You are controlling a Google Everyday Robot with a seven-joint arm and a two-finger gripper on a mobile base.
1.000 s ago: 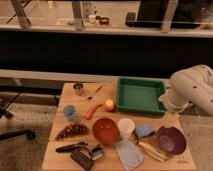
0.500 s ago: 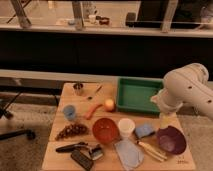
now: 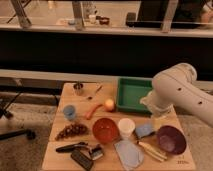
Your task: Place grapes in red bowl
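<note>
1. The jaws are at the end of the white arm (image 3: 180, 92), high over the tabletop (image 3: 56, 159), between the green tray (image 3: 132, 94) and the purple bowl (image 3: 171, 140)
2. I cannot tell how far open they are
3. The grapes (image 3: 71, 131) lie well apart from the jaws, beyond the white cup (image 3: 126, 127) and the red bowl (image 3: 105, 130), just beside that bowl

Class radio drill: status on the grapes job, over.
Gripper at right, near green tray. Dark purplish grape bunch on table, left of glossy orange-red bowl, not in it. White cup stands between gripper and bowl.
</note>
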